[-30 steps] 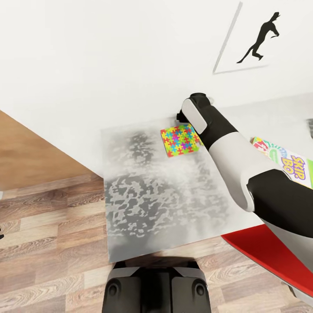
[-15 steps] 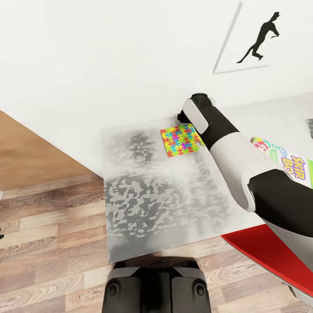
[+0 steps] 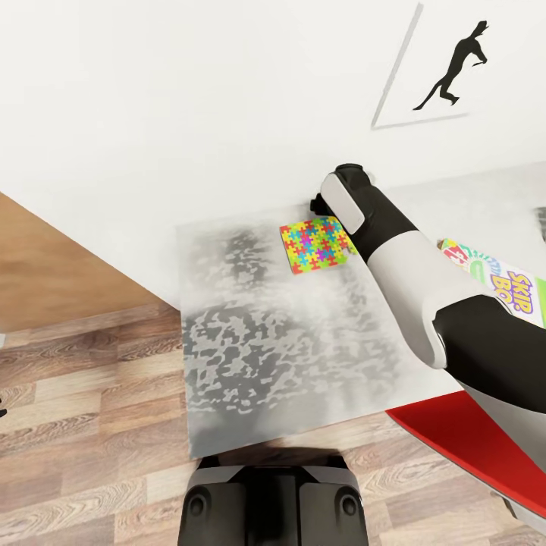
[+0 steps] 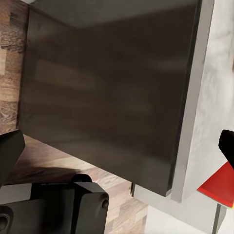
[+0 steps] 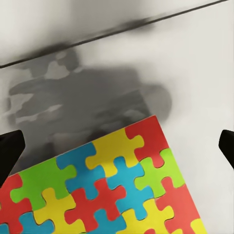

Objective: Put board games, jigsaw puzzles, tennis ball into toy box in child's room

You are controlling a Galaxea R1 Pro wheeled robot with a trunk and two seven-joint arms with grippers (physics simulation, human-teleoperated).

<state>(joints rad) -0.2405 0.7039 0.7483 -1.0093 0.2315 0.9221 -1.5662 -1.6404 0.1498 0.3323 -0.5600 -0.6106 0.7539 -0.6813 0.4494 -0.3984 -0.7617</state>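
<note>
One jigsaw puzzle [image 3: 315, 245] lies flat at the far end of the table's mottled grey section [image 3: 250, 341], close to the wall. My right arm [image 3: 394, 250] reaches over the table to it, the wrist just behind the puzzle's far right corner. In the right wrist view my right gripper [image 5: 117, 148] is open, its dark fingertips [image 5: 9, 153] spread wide above the puzzle's [image 5: 112, 185] corner, holding nothing. The Skip-Bo board game [image 3: 504, 279] lies on the white tabletop to the right. My left gripper [image 4: 117, 151] is open beside the table's dark side. The toy box and tennis ball are out of view.
A dinosaur picture [image 3: 447, 68] hangs on the white wall behind the table. A red surface [image 3: 455, 436] sits low at the right by the table's front edge. Wood-plank floor [image 3: 83, 425] stretches to the left, and my base [image 3: 273, 500] stands at the table's near end.
My right wrist has crept a touch to the right. The puzzle and the game box lie where they were.
</note>
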